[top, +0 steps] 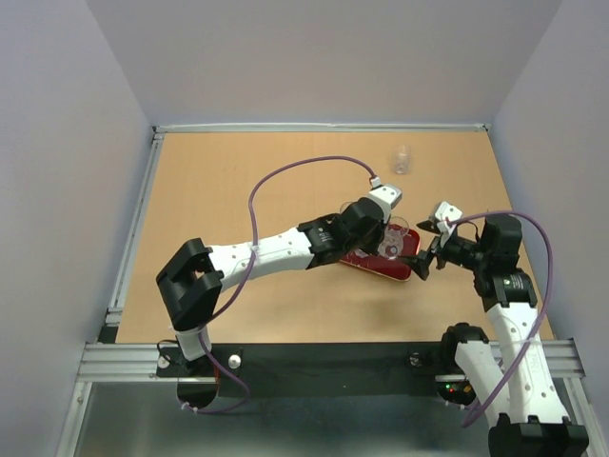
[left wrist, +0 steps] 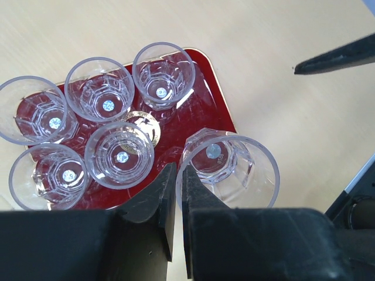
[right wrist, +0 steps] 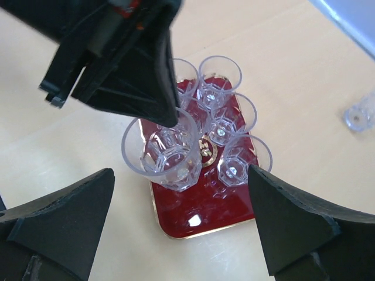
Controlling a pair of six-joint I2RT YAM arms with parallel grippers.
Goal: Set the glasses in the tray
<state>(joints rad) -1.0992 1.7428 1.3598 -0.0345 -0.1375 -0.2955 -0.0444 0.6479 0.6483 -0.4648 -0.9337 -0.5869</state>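
The dark red tray (left wrist: 206, 110) lies on the table with several clear glasses (left wrist: 108, 95) upright in it around the gold emblem. My left gripper (left wrist: 176, 173) is shut on the rim of one more glass (left wrist: 234, 170), holding it slightly tilted at the tray's edge (right wrist: 205, 212). In the right wrist view that held glass (right wrist: 167, 153) hangs from the dark left fingers (right wrist: 140, 76). My right gripper (right wrist: 181, 175) stands wide open just short of the tray's near end, holding nothing. From above, the tray (top: 366, 265) lies mostly under my left gripper, with my right gripper at its right end.
One lone glass (top: 402, 160) stands on the wooden table toward the far edge, also seen in the right wrist view (right wrist: 358, 117). A right finger (left wrist: 340, 57) shows at the top right of the left wrist view. Grey walls enclose the table.
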